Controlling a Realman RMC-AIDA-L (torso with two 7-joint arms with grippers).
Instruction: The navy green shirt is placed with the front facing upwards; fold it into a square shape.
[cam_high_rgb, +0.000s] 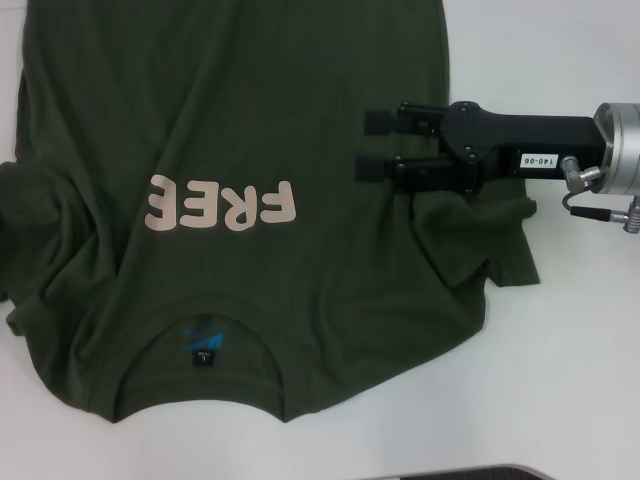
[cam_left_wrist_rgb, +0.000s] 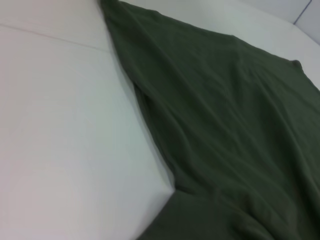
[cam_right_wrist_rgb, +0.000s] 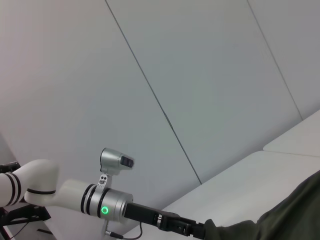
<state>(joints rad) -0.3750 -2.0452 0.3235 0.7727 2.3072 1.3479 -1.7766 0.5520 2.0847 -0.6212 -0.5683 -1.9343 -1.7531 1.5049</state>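
Note:
The navy green shirt (cam_high_rgb: 260, 130) lies front up on the white table (cam_high_rgb: 570, 380), with its collar and label (cam_high_rgb: 204, 350) toward me. The pale letters "FREE" (cam_high_rgb: 222, 205) read upside down. Its sleeve on my left is bunched (cam_high_rgb: 40, 230); the one on my right lies flat (cam_high_rgb: 490, 240). My right gripper (cam_high_rgb: 378, 144) hovers open over the shirt's right side, near that sleeve, with nothing between its fingers. The left wrist view shows only shirt fabric (cam_left_wrist_rgb: 225, 125) on the table. The right wrist view shows my left gripper (cam_right_wrist_rgb: 192, 230) far off at the shirt's edge (cam_right_wrist_rgb: 280, 220).
White table surface surrounds the shirt on the right and near side. A seam runs across the tabletop (cam_left_wrist_rgb: 50, 37). A grey panelled wall (cam_right_wrist_rgb: 200, 75) stands behind the table. A dark rounded edge (cam_high_rgb: 470, 472) shows at the table's near side.

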